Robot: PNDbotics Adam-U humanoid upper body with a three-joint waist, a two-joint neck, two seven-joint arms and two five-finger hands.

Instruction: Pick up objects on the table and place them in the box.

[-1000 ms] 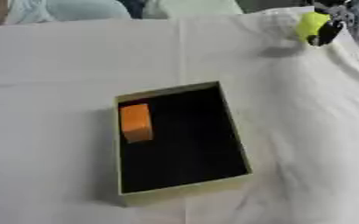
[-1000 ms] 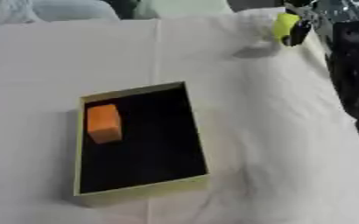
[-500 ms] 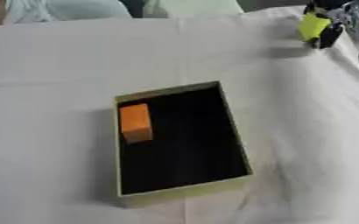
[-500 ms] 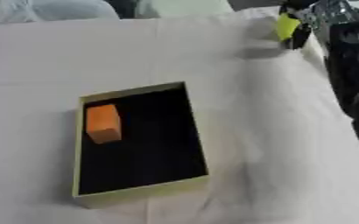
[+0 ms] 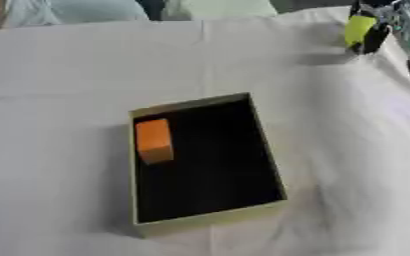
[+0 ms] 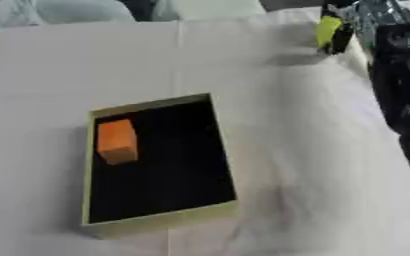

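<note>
Right hand (image 5: pixel 376 25) has crept slightly toward the upper right corner of the frame with the yellow-green object (image 5: pixel 359 30); box and block sit where they were. Fingers (image 6: pixel 340 40) are curled round the yellow-green object, dark fingers showing on its right side, and its shadow falls on the cloth just below and left of it. Can't tell whether the object is touching the desk (image 5: pixel 68 100) or just off it. Shape of the object is unclear, only a small upright yellow-green piece. Right arm (image 6: pixel 405 100) runs down the right edge of the frame, best seen in the right eye view. Open box (image 5: pixel 210 219), pale yellowish walls with a black inside, lies at centre frame, slightly askew. Orange block (image 5: pixel 153 140) lies inside it against the left wall, in the upper half. White cloth covers the desk, with creases. Left hand shows in neither view.
</note>
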